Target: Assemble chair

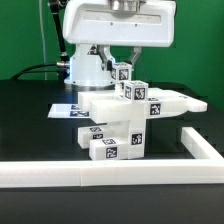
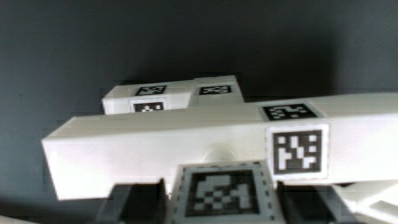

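The partly built chair (image 1: 120,118) stands mid-table: stacked white blocky parts with black-and-white tags, and a flat seat panel (image 1: 165,103) reaching toward the exterior view's right. My gripper (image 1: 122,66) hangs right above its back part, shut on a small white tagged chair part (image 1: 122,73). In the wrist view the held part (image 2: 222,193) sits between the dark fingers (image 2: 139,200), filling the gap. Beneath it lie the broad white panel (image 2: 169,140) with its tags and a smaller tagged block (image 2: 175,96). Whether the held part touches the assembly cannot be told.
The long white border rail (image 1: 100,177) runs along the front and turns back at the exterior view's right (image 1: 200,140). The marker board (image 1: 68,110) lies flat behind the chair at the left. The robot base (image 1: 88,68) stands at the back.
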### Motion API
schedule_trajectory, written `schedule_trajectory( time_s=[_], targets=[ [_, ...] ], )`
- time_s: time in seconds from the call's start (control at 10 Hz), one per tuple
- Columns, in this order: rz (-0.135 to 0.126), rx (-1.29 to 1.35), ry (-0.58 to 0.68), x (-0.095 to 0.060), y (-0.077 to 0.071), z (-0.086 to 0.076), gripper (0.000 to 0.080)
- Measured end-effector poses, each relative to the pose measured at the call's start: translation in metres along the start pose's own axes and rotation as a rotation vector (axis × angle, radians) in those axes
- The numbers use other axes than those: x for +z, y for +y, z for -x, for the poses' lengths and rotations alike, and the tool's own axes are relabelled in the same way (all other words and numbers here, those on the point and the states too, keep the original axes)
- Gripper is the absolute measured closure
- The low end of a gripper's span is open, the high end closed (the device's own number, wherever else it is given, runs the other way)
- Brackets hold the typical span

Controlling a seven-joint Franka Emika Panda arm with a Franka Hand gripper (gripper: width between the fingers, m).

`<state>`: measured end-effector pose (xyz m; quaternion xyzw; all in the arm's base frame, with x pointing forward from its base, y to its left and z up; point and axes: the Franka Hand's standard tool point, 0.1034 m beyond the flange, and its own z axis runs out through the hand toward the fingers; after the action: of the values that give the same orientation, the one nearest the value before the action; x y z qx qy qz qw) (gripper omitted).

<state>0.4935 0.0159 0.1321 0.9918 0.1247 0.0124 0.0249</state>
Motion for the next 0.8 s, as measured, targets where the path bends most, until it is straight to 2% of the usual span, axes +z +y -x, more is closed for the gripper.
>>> schedule_trajectory(
  time_s=[0.8],
  targets=[
    [0.005, 0.001, 0.013, 0.0041, -0.0002, 0.0045, 0.0505]
  ],
)
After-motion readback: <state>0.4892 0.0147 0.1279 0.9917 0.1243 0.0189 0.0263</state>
